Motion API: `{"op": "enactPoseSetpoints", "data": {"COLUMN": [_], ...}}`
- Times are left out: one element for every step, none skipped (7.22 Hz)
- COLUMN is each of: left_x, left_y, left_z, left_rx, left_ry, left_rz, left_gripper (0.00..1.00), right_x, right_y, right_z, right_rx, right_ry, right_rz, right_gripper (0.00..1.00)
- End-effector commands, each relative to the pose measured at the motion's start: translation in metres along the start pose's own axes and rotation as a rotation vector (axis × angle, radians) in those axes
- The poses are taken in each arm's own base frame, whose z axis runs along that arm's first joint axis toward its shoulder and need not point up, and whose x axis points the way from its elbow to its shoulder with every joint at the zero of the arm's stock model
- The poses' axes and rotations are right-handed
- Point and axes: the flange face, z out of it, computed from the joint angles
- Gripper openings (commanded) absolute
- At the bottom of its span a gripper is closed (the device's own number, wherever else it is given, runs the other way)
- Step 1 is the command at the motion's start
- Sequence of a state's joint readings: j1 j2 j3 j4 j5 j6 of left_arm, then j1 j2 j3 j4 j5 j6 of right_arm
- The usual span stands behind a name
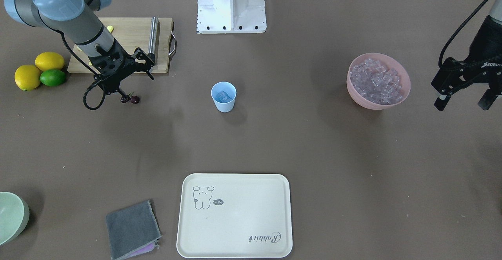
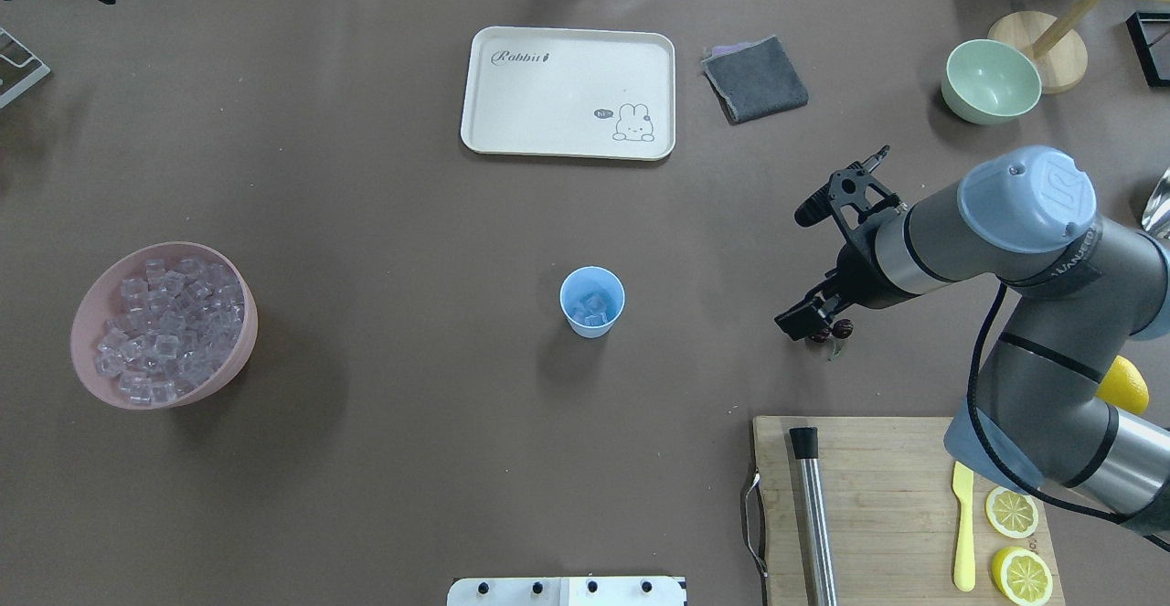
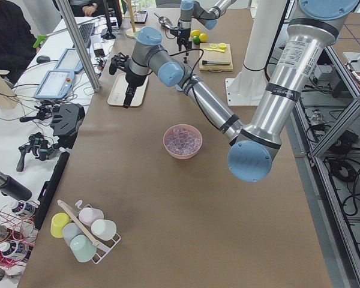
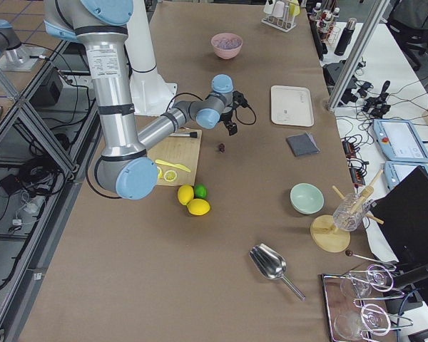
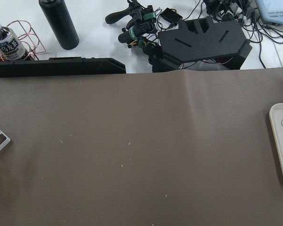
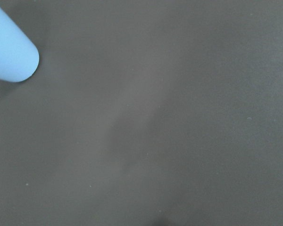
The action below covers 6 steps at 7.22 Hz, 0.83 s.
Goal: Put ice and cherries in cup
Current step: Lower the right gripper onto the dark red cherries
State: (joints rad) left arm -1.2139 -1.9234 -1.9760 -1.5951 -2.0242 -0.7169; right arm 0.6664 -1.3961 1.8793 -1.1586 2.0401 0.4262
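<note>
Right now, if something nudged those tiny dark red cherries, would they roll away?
Probably a little: the tiny dark red round cherries lie loose on the flat brown table. Their joined stems likely stop long rolls.

Overhead and front-facing cameras look steeply down from opposite sides, sharing the cup [image 2: 572,288] at worktop [image 2: 384,222] centre. End cameras look lengthwise. Right wrist camera sits close to the cup.

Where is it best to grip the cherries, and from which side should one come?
Probably at the thin stems, near where they meet, coming straight down from above. The cherries lie low on the table, and the two fruits are tiny and round, so they could roll out of a pinch.
</note>
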Motion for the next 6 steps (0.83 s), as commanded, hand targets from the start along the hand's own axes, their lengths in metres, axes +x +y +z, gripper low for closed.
{"op": "enactPoseSetpoints", "data": {"left_x": [-0.003,-0.003,-0.004,-0.007,-0.007,-0.007], "left_y": [0.001,0.001,0.001,0.004,0.005,0.005], "left_z": [0.001,0.003,0.003,0.004,0.003,0.003], "left_rx": [-0.003,-0.006,-0.007,-0.01,-0.009,-0.01], "left_ry": [-0.004,-0.007,-0.008,-0.011,-0.01,-0.011], "left_rz": [-0.003,-0.005,-0.005,-0.007,-0.008,-0.009], "left_gripper": [0.98,0.98,0.98,0.98,0.98,0.98], "right_x": [0.013,0.023,0.027,0.031,0.033,0.036], "right_y": [0.009,0.015,0.02,0.022,0.023,0.023], "right_z": [0.012,0.015,0.02,0.026,0.031,0.035], "right_rx": [-0.024,-0.039,-0.052,-0.062,-0.071,-0.078], "right_ry": [0.014,0.024,0.028,0.033,0.037,0.043], "right_rz": [-0.101,-0.118,-0.113,-0.104,-0.094,-0.088], "right_gripper": [1.0,1.0,1.0,1.0,1.0,1.0]}}
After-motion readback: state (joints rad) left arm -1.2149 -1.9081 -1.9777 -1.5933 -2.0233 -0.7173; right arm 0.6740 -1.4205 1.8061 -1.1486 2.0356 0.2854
